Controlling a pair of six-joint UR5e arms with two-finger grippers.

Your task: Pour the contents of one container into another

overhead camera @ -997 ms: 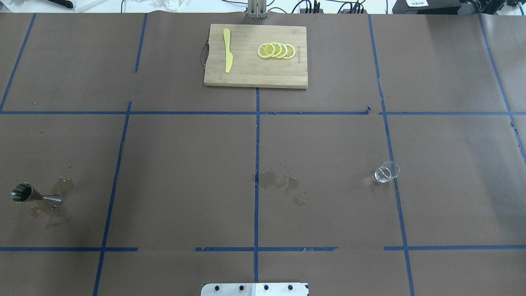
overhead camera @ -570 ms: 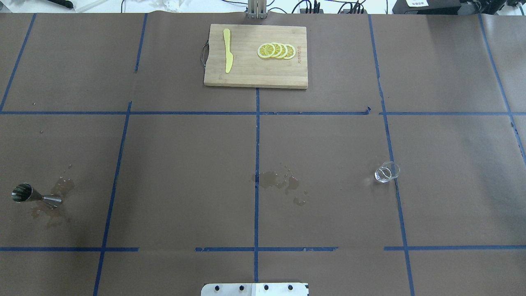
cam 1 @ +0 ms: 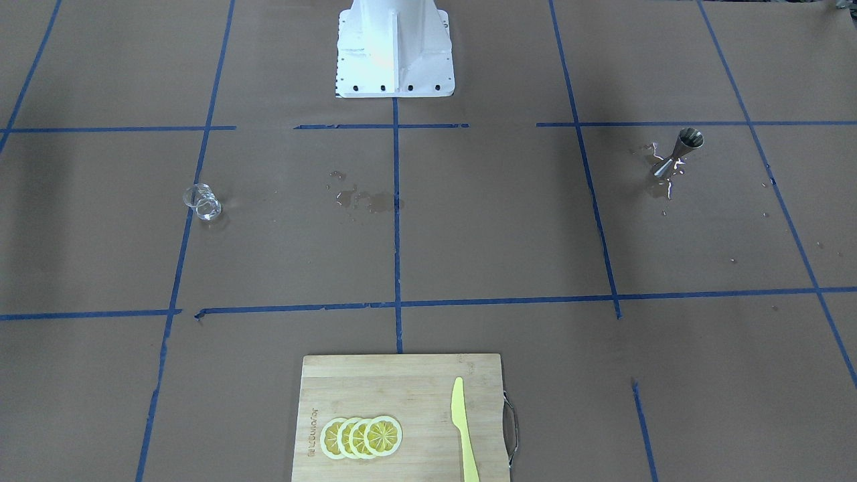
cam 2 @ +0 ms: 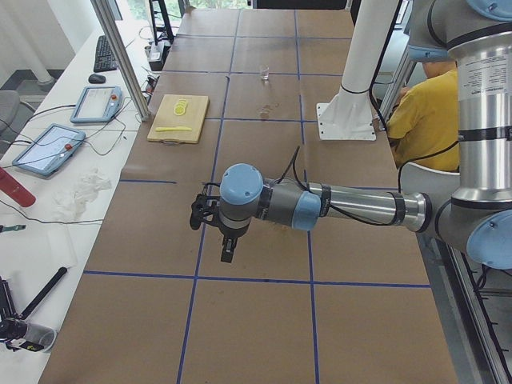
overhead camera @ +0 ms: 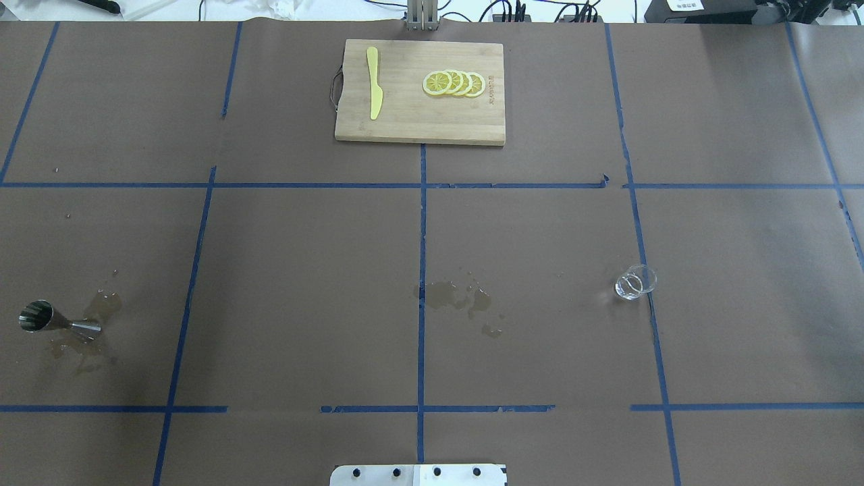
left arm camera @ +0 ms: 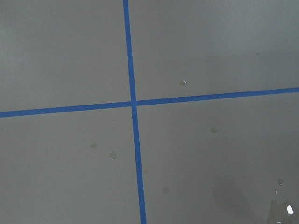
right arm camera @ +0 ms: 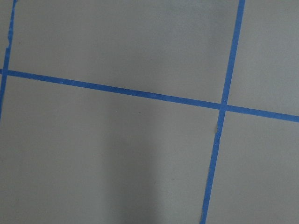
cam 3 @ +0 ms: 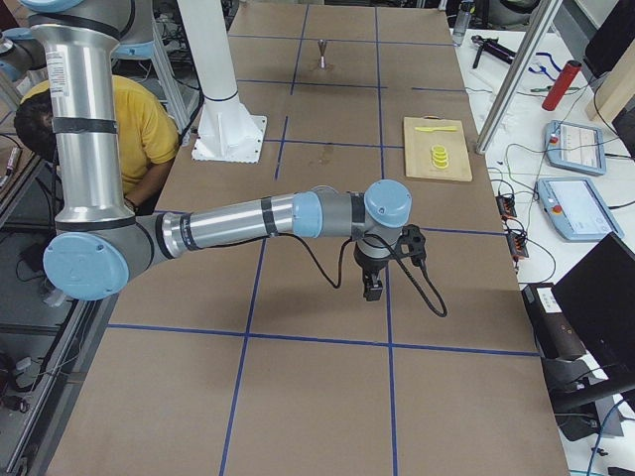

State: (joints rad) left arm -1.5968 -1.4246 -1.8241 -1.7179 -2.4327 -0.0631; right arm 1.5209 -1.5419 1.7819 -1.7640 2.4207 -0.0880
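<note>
The clear glass cup [overhead camera: 635, 282] stands on the right side of the table, also seen in the front view [cam 1: 202, 201] and far off in the left side view [cam 2: 264, 73]. The steel jigger [overhead camera: 57, 320] stands upright in a small puddle at the far left [cam 1: 677, 154] [cam 3: 322, 52]. My left gripper [cam 2: 227, 252] points down over bare paper at the table's left end. My right gripper [cam 3: 372, 290] hangs likewise at the right end. Both show only in the side views, so I cannot tell whether they are open or shut. The wrist views show just paper and blue tape, with water drops in the left one.
A wooden cutting board [overhead camera: 405, 125] at the far middle carries lemon slices [overhead camera: 453, 83] and a yellow knife [overhead camera: 373, 82]. A wet spill [overhead camera: 452, 297] marks the centre. The white robot base [cam 1: 394, 47] sits at the near edge. A person in yellow [cam 2: 424, 120] sits behind it.
</note>
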